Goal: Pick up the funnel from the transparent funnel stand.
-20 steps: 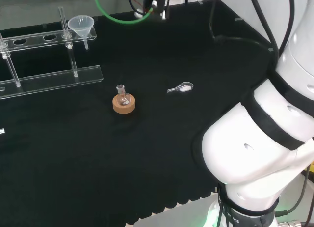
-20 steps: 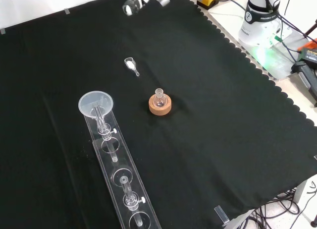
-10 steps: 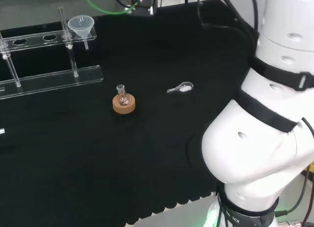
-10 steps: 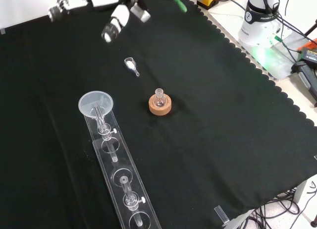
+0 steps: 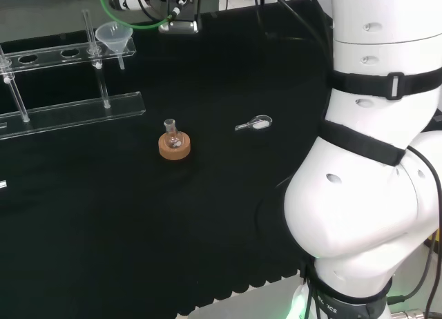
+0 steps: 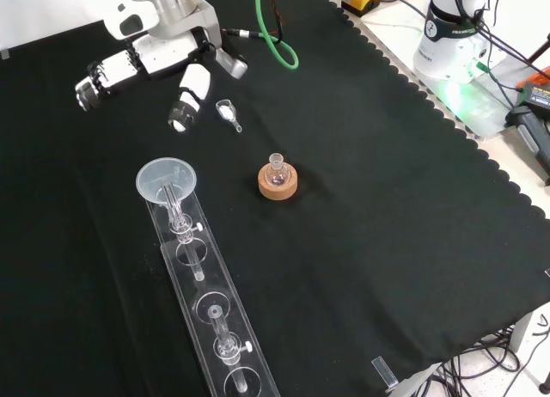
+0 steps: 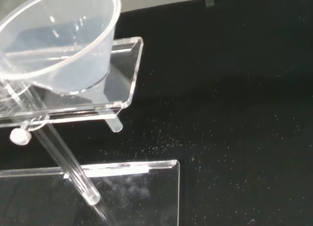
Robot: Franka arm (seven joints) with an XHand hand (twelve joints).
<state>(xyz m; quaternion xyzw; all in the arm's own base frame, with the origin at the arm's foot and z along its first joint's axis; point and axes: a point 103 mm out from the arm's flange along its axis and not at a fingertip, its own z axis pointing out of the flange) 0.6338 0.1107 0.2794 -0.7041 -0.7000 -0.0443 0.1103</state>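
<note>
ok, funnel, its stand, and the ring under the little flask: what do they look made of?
Funnel: translucent, slightly milky, so likely plastic, though glass isn't ruled out.
Stand: clear flat sheets with bright cut edges, probably acrylic.
Ring: matte tan with a grainy look, apparently cork.

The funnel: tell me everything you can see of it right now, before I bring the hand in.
The funnel is clear, plastic or glass by its look, with a wide round cone and a narrow stem. It sits upright in the end hole of the transparent funnel stand, its stem hanging down through the top shelf. It looks empty. In the front view the hand hangs farther off, apart from it, fingers straight. Nothing but the stand touches it.
</note>
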